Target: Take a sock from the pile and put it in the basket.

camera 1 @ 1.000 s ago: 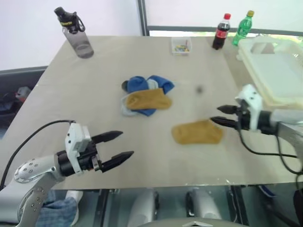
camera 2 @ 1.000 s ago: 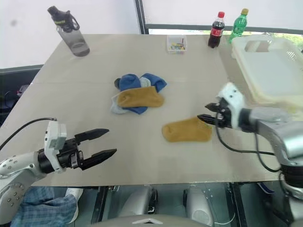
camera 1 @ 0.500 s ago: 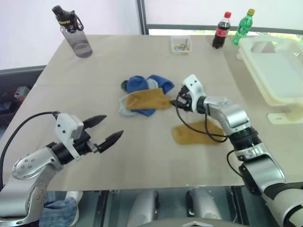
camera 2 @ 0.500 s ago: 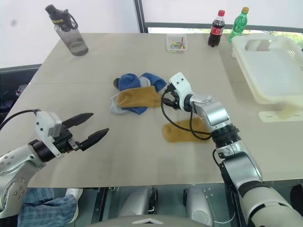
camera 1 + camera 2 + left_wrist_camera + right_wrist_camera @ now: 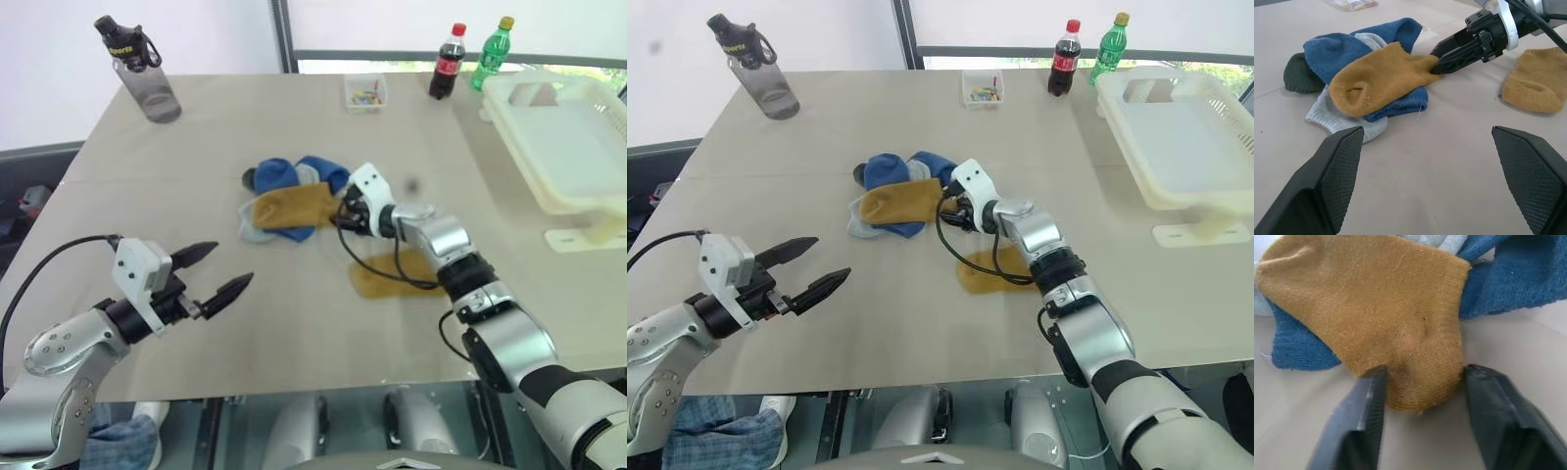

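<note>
Right wrist view: right claw (image 5: 1422, 401) astride mustard sock (image 5: 1376, 318).

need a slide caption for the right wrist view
Right gripper fingers straddle the mustard sock's end atop the pile.

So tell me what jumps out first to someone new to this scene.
The right gripper stands out mid-table, its fingers on either side of the end of the mustard sock that tops the pile of blue and grey socks. A second mustard sock lies loose on the table just nearer the robot, under that arm. The basket sits at the far right edge, while the left gripper hangs open over the near left.
</note>
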`<state>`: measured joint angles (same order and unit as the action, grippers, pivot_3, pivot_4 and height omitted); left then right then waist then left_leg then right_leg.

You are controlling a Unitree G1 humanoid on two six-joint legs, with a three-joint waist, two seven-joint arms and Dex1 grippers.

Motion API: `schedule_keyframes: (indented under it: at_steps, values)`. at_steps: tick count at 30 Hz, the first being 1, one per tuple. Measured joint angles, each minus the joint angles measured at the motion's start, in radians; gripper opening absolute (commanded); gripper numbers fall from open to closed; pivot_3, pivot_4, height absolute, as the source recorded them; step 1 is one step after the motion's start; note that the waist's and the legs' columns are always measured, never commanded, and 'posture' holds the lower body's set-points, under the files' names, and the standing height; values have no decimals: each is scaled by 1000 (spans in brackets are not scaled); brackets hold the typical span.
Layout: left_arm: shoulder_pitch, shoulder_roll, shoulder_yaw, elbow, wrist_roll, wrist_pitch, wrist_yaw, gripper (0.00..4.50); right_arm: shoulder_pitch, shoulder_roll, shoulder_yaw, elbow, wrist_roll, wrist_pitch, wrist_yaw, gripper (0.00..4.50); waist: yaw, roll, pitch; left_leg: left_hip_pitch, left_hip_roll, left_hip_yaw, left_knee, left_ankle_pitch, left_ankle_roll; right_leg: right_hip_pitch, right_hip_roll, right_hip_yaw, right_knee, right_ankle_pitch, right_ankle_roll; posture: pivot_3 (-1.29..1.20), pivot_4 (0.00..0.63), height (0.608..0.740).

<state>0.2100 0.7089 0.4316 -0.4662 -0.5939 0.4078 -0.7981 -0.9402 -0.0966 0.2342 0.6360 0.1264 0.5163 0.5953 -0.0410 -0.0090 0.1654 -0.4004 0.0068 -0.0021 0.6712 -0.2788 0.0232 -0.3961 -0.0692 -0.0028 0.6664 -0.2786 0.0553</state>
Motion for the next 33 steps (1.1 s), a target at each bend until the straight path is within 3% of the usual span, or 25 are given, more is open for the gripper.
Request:
schedule_keyframes:
  at_steps: [1, 2, 3, 10, 21, 28, 33]
  values:
    - [0, 0, 0, -2, 0, 0, 1, 4500, 0, 1, -2, 2, -2, -1, 2, 909, 0, 0, 0, 0, 0, 0, 0, 0, 0, 0, 0, 0, 0, 0, 0, 0, 150, 740]
    - [0, 0, 0, -5, -1, 1, 3, 4500, 0, 4, -5, 4, -4, -5, 6, 259, 0, 0, 0, 0, 0, 0, 0, 0, 0, 0, 0, 0, 0, 0, 0, 0, 150, 740]
    - [0, 0, 0, -7, -1, 2, 5, 4500, 0, 5, -7, 4, -4, -5, 7, 34, 0, 0, 0, 0, 0, 0, 0, 0, 0, 0, 0, 0, 0, 0, 0, 0, 150, 740]
    - [9, 0, 0, -24, -10, 12, 10, 4500, 2, -15, -5, -29, -16, 4, 36, 34, 1, 0, 0, 0, 0, 0, 0, 0, 0, -1, -1, 0, 0, 0, 0, 0, 150, 740]
    - [-2, -1, -16, -36, -29, 28, 17, 4500, 129, -249, -8, -382, 0, 210, 164, 34, 6, 0, 0, -2, 0, -1, -1, 0, 0, -1, -3, 0, -2, 0, 0, 0, 150, 740]
    - [-66, -13, -100, -27, -36, 30, 5, 4500, 195, -404, -15, -472, 16, 305, 216, 34, 6, 0, 0, -1, 0, 0, -1, -1, 2, -1, -3, 0, -1, 0, 0, 0, 150, 740]
    - [-220, -66, -233, 29, -17, 34, 9, 4500, 225, -473, -15, -495, 24, 332, 251, 34, 11, 1, 0, -1, -1, 0, 0, -2, 4, 0, -1, 0, -1, 0, 0, 0, 150, 740]
